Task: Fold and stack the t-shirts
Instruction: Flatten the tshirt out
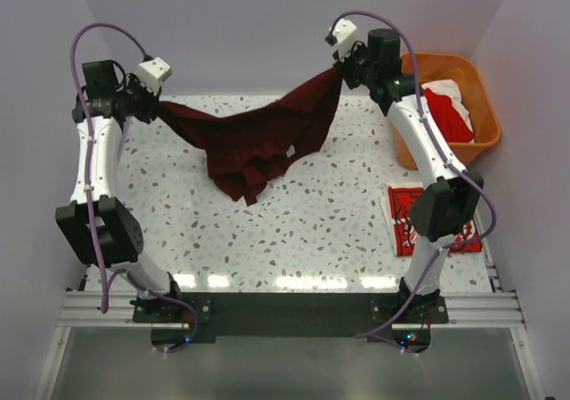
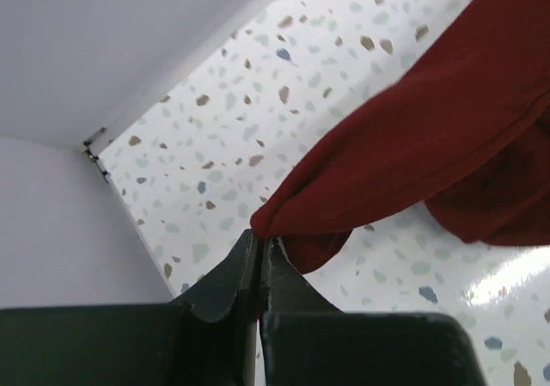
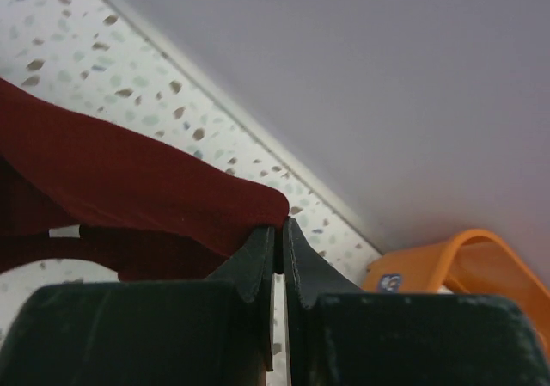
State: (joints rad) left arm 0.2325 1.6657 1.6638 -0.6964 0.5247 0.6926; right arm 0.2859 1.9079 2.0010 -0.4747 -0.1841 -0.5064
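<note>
A dark maroon t-shirt [image 1: 258, 137] hangs in the air between both arms, its lower part bunched on the table. My left gripper [image 1: 160, 108] is shut on one corner of it at the back left; in the left wrist view the cloth [image 2: 412, 145] runs out of the pinched left gripper [image 2: 260, 240]. My right gripper [image 1: 340, 69] is shut on the other corner, higher up at the back right; the right wrist view shows the maroon cloth [image 3: 129, 180] caught in the right gripper [image 3: 279, 224]. A folded red t-shirt with white script [image 1: 410, 222] lies at the right, partly under my right arm.
An orange basket [image 1: 476, 84] stands at the back right with red and white t-shirts [image 1: 448, 108] inside. Its rim [image 3: 464, 248] shows in the right wrist view. The speckled table [image 1: 294, 231] ends at walls at the back and both sides.
</note>
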